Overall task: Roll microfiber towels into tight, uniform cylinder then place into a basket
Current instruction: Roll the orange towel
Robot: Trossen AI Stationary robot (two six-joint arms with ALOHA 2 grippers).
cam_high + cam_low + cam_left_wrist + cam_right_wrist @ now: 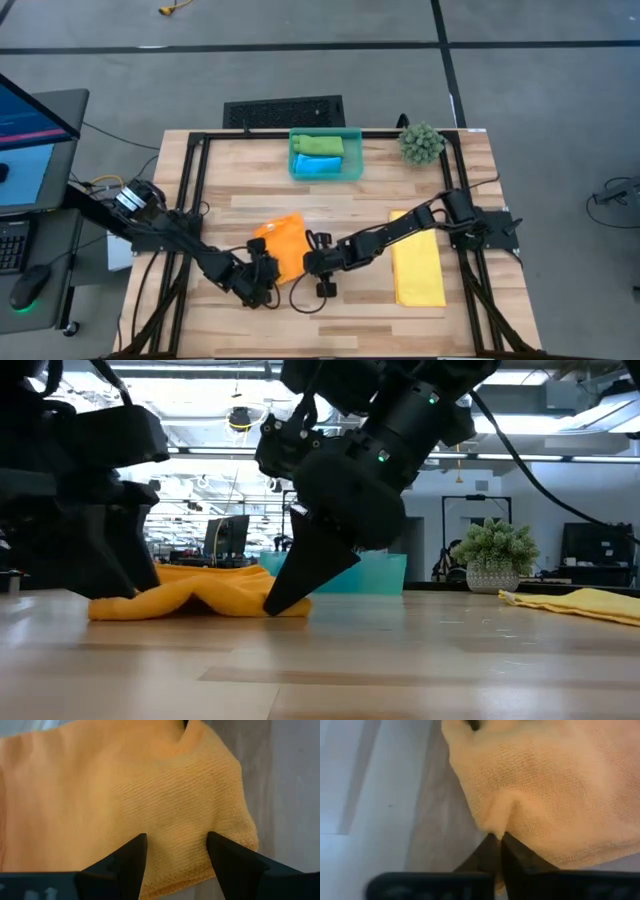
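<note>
Right gripper point(500, 842) pinched shut on soft orange microfiber towel point(283, 245) edge; left gripper point(175, 852) open over opposite end. Advice: keep fold tension even, roll straight.

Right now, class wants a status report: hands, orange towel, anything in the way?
Right hand shut, pinching orange towel edge. Left hand open over its other end. Towel rumpled, unrolled. Nothing blocking.

My bench is a pale wood table point(330, 315) with a black frame point(195, 160) around its edge. A spiky green plant point(421, 143) sits in the far right corner. Off the left side stand a monitor point(25, 135), a keyboard point(12, 245) and a mouse point(30, 285). Beyond the far edge lies a dark floor grate point(283, 111).
</note>
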